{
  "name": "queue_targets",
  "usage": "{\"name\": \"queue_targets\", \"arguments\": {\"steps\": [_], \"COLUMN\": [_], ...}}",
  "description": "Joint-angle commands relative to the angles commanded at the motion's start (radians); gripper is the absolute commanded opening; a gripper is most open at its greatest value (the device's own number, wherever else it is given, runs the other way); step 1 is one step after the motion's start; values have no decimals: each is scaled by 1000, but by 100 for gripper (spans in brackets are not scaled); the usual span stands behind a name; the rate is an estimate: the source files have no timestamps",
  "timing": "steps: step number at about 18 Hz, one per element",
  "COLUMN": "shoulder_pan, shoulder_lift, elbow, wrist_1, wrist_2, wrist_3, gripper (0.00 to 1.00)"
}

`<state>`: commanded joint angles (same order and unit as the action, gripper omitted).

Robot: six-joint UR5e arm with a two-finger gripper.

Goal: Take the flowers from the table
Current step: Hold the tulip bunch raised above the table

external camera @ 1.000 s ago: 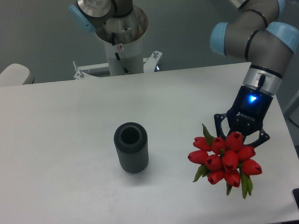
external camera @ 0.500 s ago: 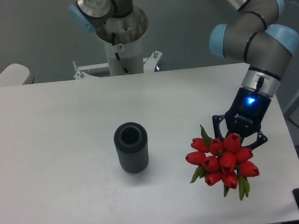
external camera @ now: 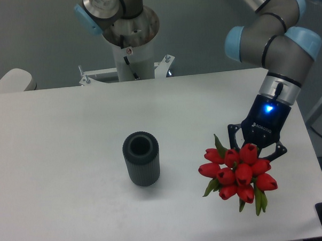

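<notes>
The flowers point(external camera: 237, 172), a bunch of red tulip buds with green leaves, hang at the right side of the white table point(external camera: 60, 146), their heads pointing toward the camera. My gripper point(external camera: 257, 146) sits right behind the buds and is shut on the stems, which are mostly hidden by the blooms. The bunch appears lifted off the tabletop.
A dark grey ribbed cylinder vase point(external camera: 141, 158) stands upright near the table's middle, left of the flowers. The arm's base column point(external camera: 131, 47) rises at the back edge. The table's right edge lies close to the gripper.
The gripper has held the flowers almost still over the last second. The vase has not moved.
</notes>
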<state>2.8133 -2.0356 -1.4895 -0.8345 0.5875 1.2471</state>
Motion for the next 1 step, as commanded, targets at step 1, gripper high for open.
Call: {"name": "queue_targets", "arguments": {"steps": [1], "shoulder_pan": [0], "shoulder_lift": [2], "elbow": [0], "wrist_1": [0], "wrist_2": [0], "wrist_3": [-3], "gripper": [10]}}
